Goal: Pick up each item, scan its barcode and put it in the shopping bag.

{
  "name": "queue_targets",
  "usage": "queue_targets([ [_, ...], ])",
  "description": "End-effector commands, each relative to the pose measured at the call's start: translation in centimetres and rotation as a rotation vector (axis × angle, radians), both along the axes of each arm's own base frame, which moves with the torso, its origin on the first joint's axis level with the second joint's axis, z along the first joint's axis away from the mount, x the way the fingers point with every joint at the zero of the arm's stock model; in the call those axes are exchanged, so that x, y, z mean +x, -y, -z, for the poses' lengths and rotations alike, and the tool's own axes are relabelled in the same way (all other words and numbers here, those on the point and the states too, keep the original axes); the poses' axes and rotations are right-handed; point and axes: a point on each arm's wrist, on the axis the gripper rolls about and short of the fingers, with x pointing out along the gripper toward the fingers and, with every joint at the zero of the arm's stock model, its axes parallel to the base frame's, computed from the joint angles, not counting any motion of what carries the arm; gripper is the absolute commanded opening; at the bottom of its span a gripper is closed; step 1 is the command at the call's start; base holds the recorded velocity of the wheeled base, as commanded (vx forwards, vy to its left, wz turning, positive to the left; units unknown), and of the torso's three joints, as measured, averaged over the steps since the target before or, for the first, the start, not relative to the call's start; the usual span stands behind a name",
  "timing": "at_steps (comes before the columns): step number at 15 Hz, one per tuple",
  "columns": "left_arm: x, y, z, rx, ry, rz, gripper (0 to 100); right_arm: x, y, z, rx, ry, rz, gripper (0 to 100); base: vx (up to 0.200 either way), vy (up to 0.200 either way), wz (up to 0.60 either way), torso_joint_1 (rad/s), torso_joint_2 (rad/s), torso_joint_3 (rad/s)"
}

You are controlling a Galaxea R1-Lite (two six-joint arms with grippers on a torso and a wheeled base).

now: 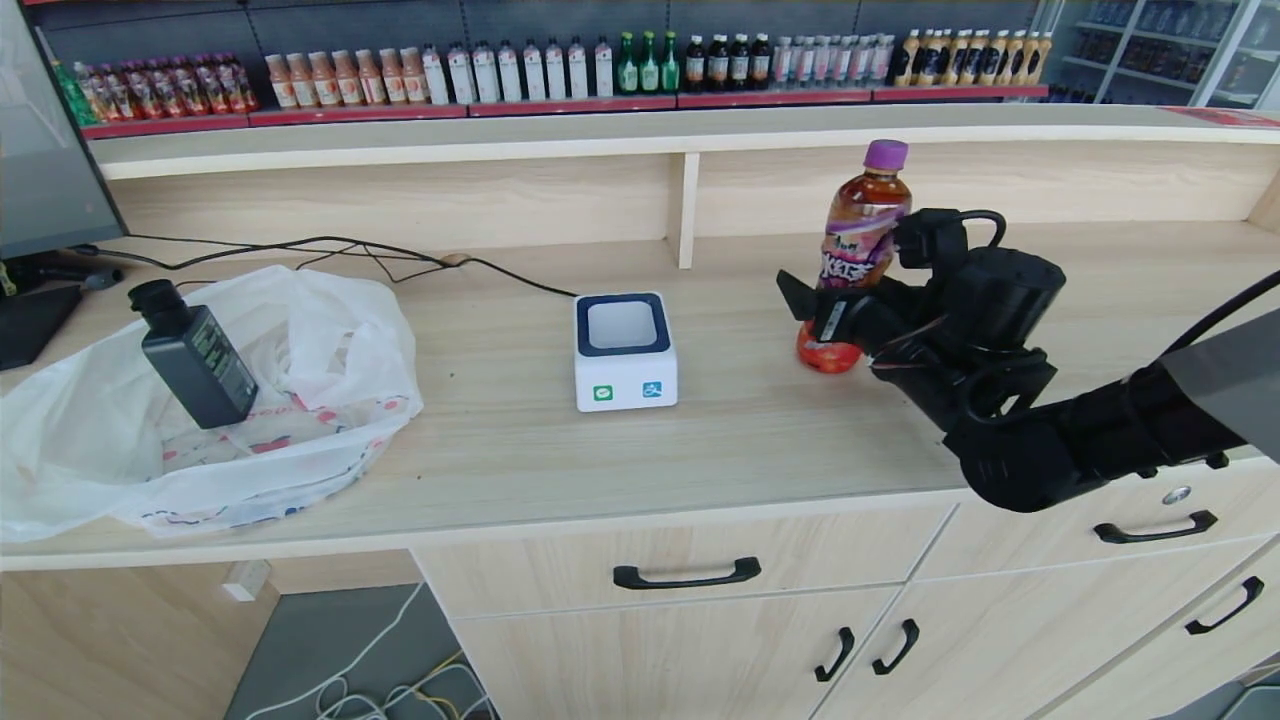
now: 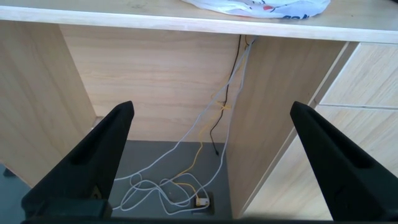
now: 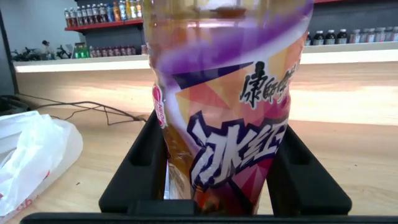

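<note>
A tea bottle (image 1: 865,230) with a purple cap and a purple-and-orange label stands at the right of the wooden counter, leaning a little. My right gripper (image 1: 840,295) is shut on its lower half. In the right wrist view the bottle (image 3: 230,93) sits between the black fingers (image 3: 134,168), which press on both its sides. A black bottle (image 1: 195,360) leans inside the white plastic shopping bag (image 1: 330,330) at the left. The white scanner (image 1: 625,350) sits mid-counter. My left gripper (image 2: 211,168) hangs open below the counter's edge, holding nothing.
Black cables (image 1: 330,250) run along the back of the counter to the scanner. A dark screen (image 1: 45,150) stands at the far left. A raised wooden ledge (image 1: 690,135) backs the counter. Drawers with black handles (image 1: 686,576) lie below. Loose cables (image 2: 180,186) lie on the floor.
</note>
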Motion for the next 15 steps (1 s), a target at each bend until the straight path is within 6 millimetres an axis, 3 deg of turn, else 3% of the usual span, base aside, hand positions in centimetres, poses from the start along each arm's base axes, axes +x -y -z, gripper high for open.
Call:
queue_targets([
  [1, 0.00, 0.00, 0.00, 0.000, 0.000, 0.000, 100, 0.44, -0.32, 0.57, -0.007, -0.015, -0.005, 0, 0.000, 0.000, 0.00, 0.000, 0.00, 0.000],
  [4, 0.00, 0.00, 0.00, 0.000, 0.000, 0.000, 100, 0.64, -0.41, 0.79, -0.009, -0.020, -0.005, 0, 0.000, 0.000, 0.00, 0.000, 0.00, 0.000],
  [15, 0.00, 0.00, 0.00, 0.000, 0.000, 0.000, 100, 0.50, -0.35, 0.35, -0.002, -0.007, -0.005, 0, 0.000, 0.200, 0.00, 0.008, 0.00, 0.002],
])
